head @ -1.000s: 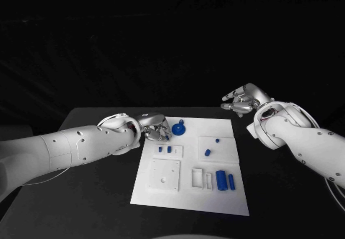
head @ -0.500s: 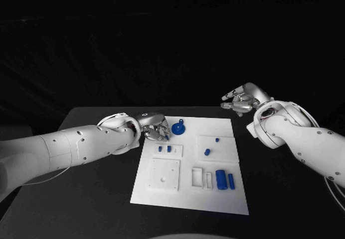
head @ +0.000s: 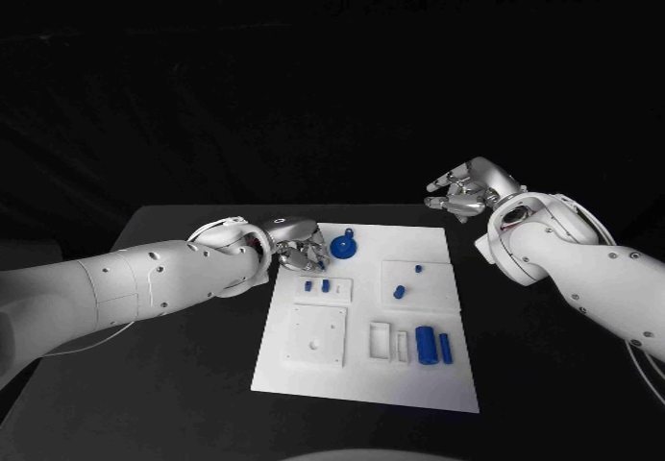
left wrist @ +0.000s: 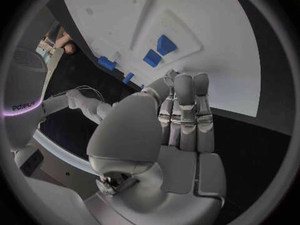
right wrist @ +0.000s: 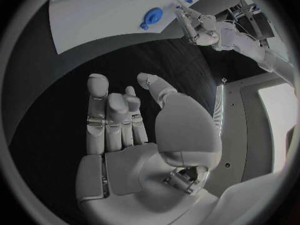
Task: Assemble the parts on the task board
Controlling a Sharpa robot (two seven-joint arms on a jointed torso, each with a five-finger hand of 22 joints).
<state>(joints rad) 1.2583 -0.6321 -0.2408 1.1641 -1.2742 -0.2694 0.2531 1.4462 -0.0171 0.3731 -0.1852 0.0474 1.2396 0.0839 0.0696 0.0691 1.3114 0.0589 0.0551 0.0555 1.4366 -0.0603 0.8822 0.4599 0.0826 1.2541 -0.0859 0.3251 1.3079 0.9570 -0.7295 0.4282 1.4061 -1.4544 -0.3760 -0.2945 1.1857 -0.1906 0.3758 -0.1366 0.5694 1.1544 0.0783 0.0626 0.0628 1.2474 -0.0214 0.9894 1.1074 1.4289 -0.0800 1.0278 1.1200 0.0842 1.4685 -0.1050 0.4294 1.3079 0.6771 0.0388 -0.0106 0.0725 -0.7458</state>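
The white task board (head: 367,384) lies in the middle of the table. On it are a round blue part (head: 344,250) at the far end, two small blue parts (head: 317,286) in a recessed plate, two more (head: 399,293) on the right plate, and two blue cylinders (head: 432,347) near the front. My left hand (head: 297,252) hovers at the board's far left corner beside the round part, fingers (left wrist: 184,110) held together with the thumb drawn in, a small blue part seen in them. My right hand (head: 464,195) is raised beyond the far right corner, fingers (right wrist: 112,120) together, holding nothing.
A square white plate (head: 319,336) and a slotted holder (head: 381,343) sit at the board's near end. Bare black table (head: 181,384) surrounds the board. The right wrist view shows the round blue part (right wrist: 152,18) and my left hand (right wrist: 200,27) beyond it.
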